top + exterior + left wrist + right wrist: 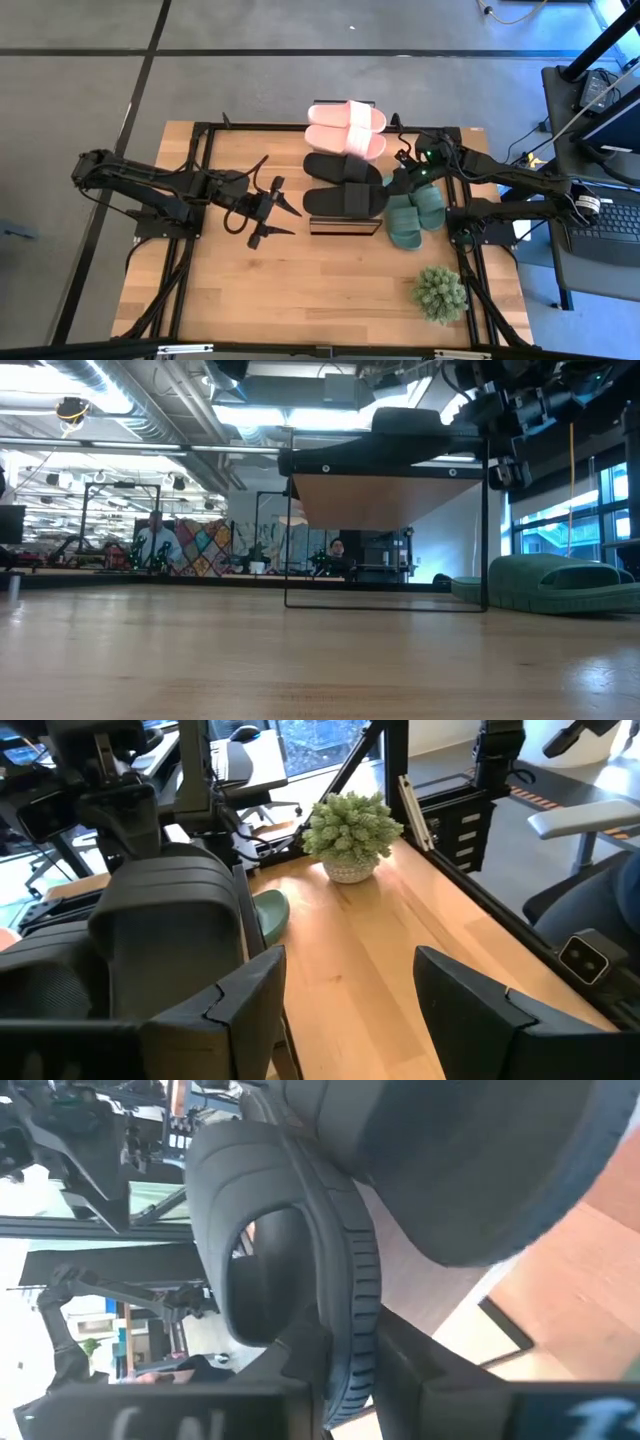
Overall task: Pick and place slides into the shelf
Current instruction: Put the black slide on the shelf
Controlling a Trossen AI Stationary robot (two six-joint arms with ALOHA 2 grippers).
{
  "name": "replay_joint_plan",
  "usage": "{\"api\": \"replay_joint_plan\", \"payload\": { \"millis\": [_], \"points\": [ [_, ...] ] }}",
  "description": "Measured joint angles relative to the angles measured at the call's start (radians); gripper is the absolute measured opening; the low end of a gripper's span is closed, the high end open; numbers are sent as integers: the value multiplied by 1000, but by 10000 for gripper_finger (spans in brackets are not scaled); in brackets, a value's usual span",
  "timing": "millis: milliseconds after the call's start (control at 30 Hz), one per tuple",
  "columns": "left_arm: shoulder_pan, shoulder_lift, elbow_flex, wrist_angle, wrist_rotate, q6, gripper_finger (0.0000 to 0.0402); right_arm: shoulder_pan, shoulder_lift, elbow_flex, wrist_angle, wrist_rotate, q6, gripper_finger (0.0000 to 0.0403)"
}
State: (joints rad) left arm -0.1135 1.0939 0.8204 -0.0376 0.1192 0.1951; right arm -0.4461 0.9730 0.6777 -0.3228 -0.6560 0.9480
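The shelf point(345, 226) stands mid-table, and its plank top point(380, 495) shows from below in the low view. On it lie the pink pair point(346, 128), one black slide point(341, 167) and a second black slide point(345, 200), nearest the table's near edge. The green pair point(414, 214) lies sole-down on the table right of the shelf. My right gripper point(397, 182) is shut on the nearer black slide's right end. My left gripper point(294, 221) hovers open just left of the shelf, touching nothing. My right gripper pinches the nearer black slide's sole rim point(352, 1315) between its two fingers point(445, 1380). It comes from the table's right side at the slide's right end point(380, 193). The slide lies level along the shelf top point(410, 422); whether it rests there or is just clear, I cannot tell.
A potted plant point(440, 292) stands at the table's near right corner. Black frame rails point(195, 200) run along both table sides. Bare wood lies between the shelf and the near edge. People point(155, 540) show in the room behind.
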Motion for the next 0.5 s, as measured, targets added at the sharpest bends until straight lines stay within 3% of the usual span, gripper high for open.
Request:
{"api": "replay_joint_plan", "payload": {
  "millis": [200,500],
  "points": [
    [0,0,0,0,0,-2,212,0,0,0,-7,0,-3,112],
    [0,0,0,0,0,-4,212,0,0,0,-6,-17,-10,125]
  ]
}}
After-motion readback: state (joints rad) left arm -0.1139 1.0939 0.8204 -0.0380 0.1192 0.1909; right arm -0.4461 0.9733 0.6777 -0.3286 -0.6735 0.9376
